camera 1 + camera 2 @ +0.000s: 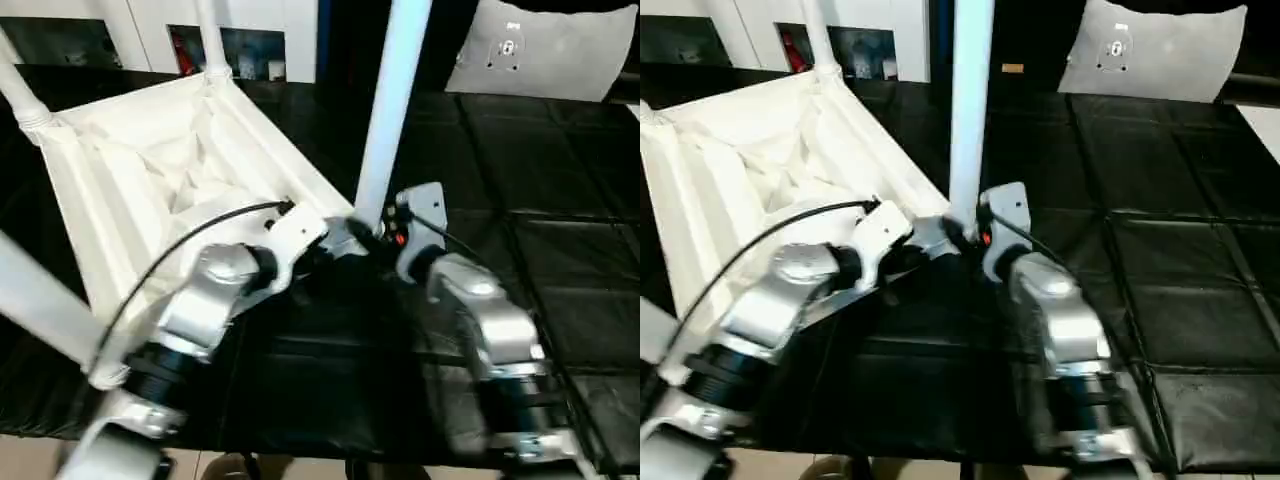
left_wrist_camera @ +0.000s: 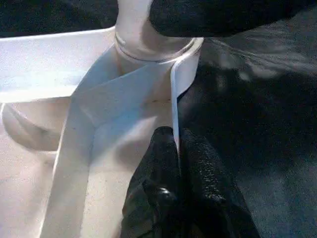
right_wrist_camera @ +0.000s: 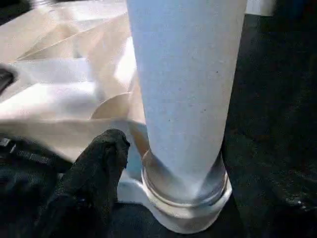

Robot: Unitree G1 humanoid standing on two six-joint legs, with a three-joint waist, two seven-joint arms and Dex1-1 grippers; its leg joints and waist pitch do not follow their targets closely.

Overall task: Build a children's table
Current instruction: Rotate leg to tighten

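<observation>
Left hand (image 2: 176, 148) pinches the tabletop (image 1: 130, 170) rim; right hand (image 3: 163, 163) spread beside the leg (image 3: 185, 84).

Head cameras look down; wrist cameras closely share the leg (image 3: 185, 89), seemingly.

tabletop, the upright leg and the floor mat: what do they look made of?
Tabletop: looks like moulded white plastic, matte, with thin ribs on the underside. Upright leg: likely the same plastic, smooth, faint sheen. Floor mat: black, soft-looking, quilted seams; possibly padded vinyl.

black padded mat (image 1: 560, 250) underneath | white cabinet (image 1: 250, 30) with glass doors behind | grey-white panel (image 1: 1160, 50) far right
</observation>
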